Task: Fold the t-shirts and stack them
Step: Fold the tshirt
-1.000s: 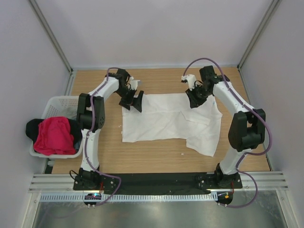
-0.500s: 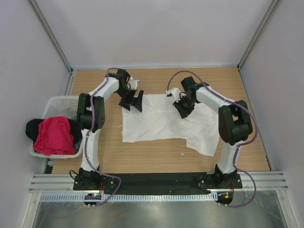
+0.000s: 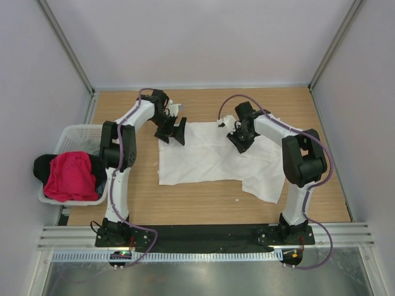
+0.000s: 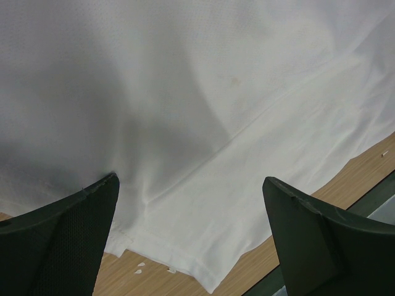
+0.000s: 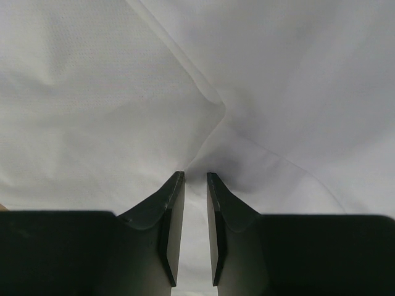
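the white t-shirt (image 3: pixel 210 161) is lying spread on the bench (image 3: pixel 203 200). the left pincer (image 3: pixel 173 138) is hanging released over its far left corner; the right pincer (image 3: pixel 240 143) is part open just over it. the pink-red t-shirt (image 3: pixel 71 176) and the black t-shirt (image 3: pixel 41 165) are sitting in the basket (image 3: pixel 73 132).

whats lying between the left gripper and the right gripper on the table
Only the white t-shirt: its cloth spans the whole stretch from the open left gripper to the right gripper, which is part open just over it. The top view shows this.

right tool (image 3: pixel 240 142) on white t-shirt (image 3: pixel 203 161), spread over table (image 3: pixel 197 198)
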Motion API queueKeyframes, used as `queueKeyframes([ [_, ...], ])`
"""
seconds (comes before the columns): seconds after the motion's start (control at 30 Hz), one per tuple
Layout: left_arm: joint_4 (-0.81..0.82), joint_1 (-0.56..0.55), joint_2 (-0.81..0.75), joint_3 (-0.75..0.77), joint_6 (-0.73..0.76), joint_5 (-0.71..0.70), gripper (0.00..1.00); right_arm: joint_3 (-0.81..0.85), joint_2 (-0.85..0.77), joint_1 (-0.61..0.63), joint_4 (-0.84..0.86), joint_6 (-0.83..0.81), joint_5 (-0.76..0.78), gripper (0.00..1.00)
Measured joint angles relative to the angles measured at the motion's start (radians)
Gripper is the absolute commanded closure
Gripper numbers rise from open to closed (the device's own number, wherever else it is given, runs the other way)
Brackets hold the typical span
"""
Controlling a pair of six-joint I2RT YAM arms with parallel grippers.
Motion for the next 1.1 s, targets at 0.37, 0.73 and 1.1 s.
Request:
queueKeyframes([
  [0.37, 0.000, 0.000, 0.000, 0.000, -0.001, 0.000, 0.00, -0.018, -0.029, 0.018, 0.010, -0.018, 0.034, 0.70],
  [0.73, -0.001, 0.000, 0.002, 0.005, -0.014, 0.000, 0.00, -0.030, -0.036, 0.032, 0.012, -0.020, 0.039, 0.68],
  [1.1, 0.000, 0.000, 0.004, 0.006, -0.018, 0.000, 0.00, -0.045, 0.004, 0.032, 0.023, -0.018, 0.068, 0.82],
])
